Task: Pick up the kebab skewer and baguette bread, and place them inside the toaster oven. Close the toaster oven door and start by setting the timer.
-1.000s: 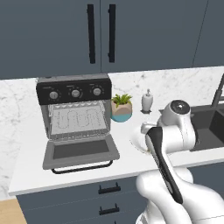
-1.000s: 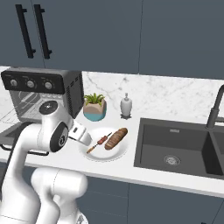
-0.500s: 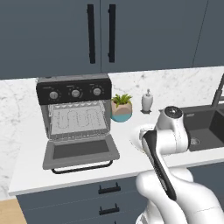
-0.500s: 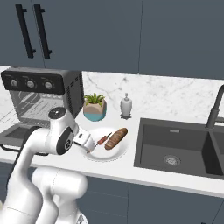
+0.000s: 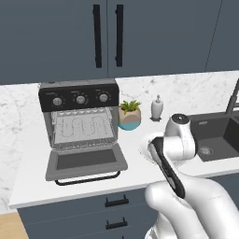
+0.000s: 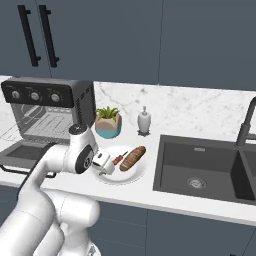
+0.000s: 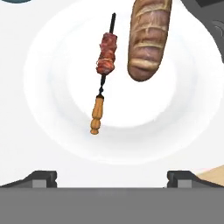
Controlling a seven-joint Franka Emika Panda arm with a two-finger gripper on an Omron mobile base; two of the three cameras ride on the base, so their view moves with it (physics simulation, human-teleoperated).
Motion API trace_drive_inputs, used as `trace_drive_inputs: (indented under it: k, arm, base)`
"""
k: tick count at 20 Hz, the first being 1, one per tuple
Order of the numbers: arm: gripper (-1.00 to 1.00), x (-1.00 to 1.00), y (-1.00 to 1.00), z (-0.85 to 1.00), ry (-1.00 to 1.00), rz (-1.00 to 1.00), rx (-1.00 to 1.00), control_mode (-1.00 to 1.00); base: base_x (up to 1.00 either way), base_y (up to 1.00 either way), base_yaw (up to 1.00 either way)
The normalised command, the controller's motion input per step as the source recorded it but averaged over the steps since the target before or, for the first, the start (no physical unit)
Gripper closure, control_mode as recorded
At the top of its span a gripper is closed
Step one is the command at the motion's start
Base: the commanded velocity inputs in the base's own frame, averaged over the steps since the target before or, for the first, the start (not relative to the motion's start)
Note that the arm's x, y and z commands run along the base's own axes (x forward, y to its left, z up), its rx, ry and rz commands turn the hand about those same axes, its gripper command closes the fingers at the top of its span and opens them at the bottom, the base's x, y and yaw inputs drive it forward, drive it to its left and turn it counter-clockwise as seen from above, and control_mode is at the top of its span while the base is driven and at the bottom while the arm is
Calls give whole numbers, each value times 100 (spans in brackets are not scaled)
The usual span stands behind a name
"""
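The gripper [image 7: 111,177] hangs above a white plate [image 7: 48,109] on the marble surface [image 6: 210,202], its 2 dark fingertips [image 7: 41,177] spread wide apart with nothing between them, so it is released. In the hand view the kebab skewer [image 7: 104,74] lies on the plate with its long axis running from about 12 o'clock to about 6 o'clock, tilted slightly: the thin dark point aims toward 12, the reddish-brown chunks sit in the upper half, and the turned orange-brown handle ends toward 6, nearest the gripper. The baguette bread [image 7: 148,39] lies just beside it at 3 o'clock, nearly parallel, its rounded end pointing toward 6 and its far end cut off by the top edge; the 2 are close but apart.

In the right base view the plate [image 6: 131,175] sits on the surface between the toaster oven [image 6: 47,107] and the dark sink [image 6: 200,172], with the baguette bread [image 6: 133,157] angled from about 7 to about 1 o'clock and the kebab skewer [image 6: 119,159] at its 9 o'clock side, next to the gripper [image 6: 106,167].

In the left base view the toaster oven [image 5: 79,119] stands with the toaster oven door [image 5: 86,161] folded down flat, the wire rack [image 5: 84,128] showing inside and 3 knobs [image 5: 80,99] on the black panel. A potted plant [image 5: 130,114] and a small white dispenser bottle [image 5: 157,108] stand at its 3 o'clock side.
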Motion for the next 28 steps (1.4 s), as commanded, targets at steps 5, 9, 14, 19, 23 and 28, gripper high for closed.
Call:
trace_drive_inputs:
  k: [5, 9, 14, 19, 23, 28]
  arm:
    - [-100, 43, 0, -23, 19, 0, 3, -100]
    - [-100, 32, 0, -38, 12, 0, 0, -100]
    - [-100, 35, 0, -29, 4, 0, 0, -100]
    - [-100, 16, -5, -35, 0, -1, 0, -100]
    - [-100, 11, -6, -32, 0, -2, 1, -100]
    - [-100, 1, -7, -23, 0, -3, 2, -100]
  base:
    - [0, 0, 0]
    - [0, 0, 0]
    - [0, 0, 0]
    - [0, 0, 0]
    - [0, 0, 0]
    - [0, 0, 0]
